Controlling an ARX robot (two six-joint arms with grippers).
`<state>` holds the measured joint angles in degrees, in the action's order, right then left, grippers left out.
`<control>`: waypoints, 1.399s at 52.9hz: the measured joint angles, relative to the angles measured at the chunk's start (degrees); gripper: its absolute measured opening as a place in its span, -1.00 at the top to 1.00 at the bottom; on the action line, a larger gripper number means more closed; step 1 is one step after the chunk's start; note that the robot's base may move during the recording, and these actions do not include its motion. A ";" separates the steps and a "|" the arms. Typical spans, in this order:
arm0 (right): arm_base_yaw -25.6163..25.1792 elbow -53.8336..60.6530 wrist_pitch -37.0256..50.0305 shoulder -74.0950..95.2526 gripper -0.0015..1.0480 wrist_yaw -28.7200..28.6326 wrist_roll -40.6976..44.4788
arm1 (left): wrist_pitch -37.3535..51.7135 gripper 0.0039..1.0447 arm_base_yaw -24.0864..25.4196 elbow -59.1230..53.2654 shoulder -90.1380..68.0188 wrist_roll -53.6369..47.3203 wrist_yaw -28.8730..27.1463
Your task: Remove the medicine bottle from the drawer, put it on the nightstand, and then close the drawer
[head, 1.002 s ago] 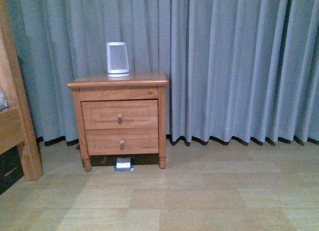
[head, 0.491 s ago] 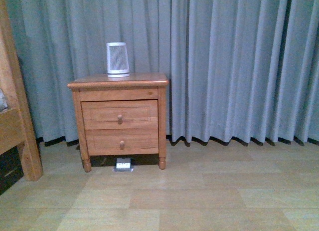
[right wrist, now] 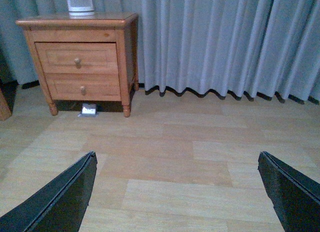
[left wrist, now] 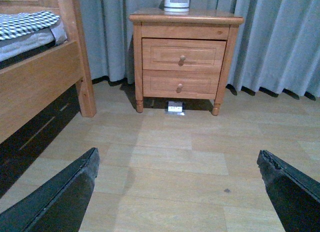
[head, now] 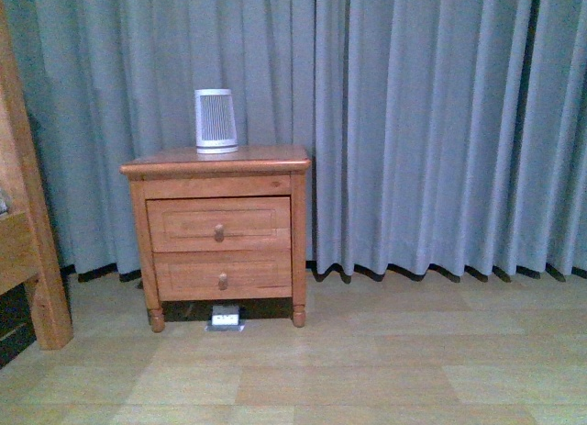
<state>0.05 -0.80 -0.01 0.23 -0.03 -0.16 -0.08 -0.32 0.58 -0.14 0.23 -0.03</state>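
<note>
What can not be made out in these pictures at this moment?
Medicine bottle: in no view; the shut upper drawer hides its inside.
White ribbed device: top cut off by the picture edge in both wrist views.
Small white object under the nightstand: too small to identify in any view.
Bed frame: cut off by the front view's edge.
</note>
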 joint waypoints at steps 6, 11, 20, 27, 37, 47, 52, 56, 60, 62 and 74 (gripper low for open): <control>0.00 0.00 0.00 0.00 -0.87 0.00 0.00 | 0.00 -0.87 0.00 0.00 0.00 0.00 0.00; 0.00 0.00 0.00 0.00 -0.87 0.00 0.00 | 0.00 -0.87 0.00 0.00 0.00 0.00 -0.02; 0.00 0.00 0.00 0.00 -0.87 0.00 0.00 | 0.00 -0.87 0.00 0.02 0.00 0.00 -0.02; 0.00 0.00 0.00 0.00 -0.87 0.00 0.02 | 0.00 -0.87 0.00 0.00 0.00 0.00 0.00; 0.00 0.00 0.00 0.00 -0.87 0.00 0.00 | 0.00 -0.87 0.00 0.00 0.00 0.00 0.00; 0.00 0.00 0.00 -0.02 -0.87 0.00 0.00 | 0.00 -0.87 0.00 0.00 0.02 0.00 0.00; 0.00 0.00 0.00 0.00 -0.87 -0.02 0.02 | 0.00 -0.87 0.00 0.00 0.00 0.00 -0.04; 0.00 0.00 0.00 0.00 -0.87 0.00 0.00 | 0.00 -0.87 0.00 0.00 0.00 0.00 0.00; 0.00 0.00 0.00 0.00 -0.87 0.00 0.00 | 0.00 -0.87 0.02 0.00 0.02 0.00 -0.02; 0.00 0.00 0.00 0.00 -0.87 0.00 0.00 | 0.00 -0.87 0.02 0.00 0.00 0.00 -0.04; 0.00 0.00 0.00 0.00 -0.87 0.00 0.00 | -1.09 -0.87 -0.24 0.33 -0.59 0.98 -1.16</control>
<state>0.05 -0.80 -0.01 0.23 -0.03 -0.16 -1.17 -0.56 0.91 -0.73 1.21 -1.19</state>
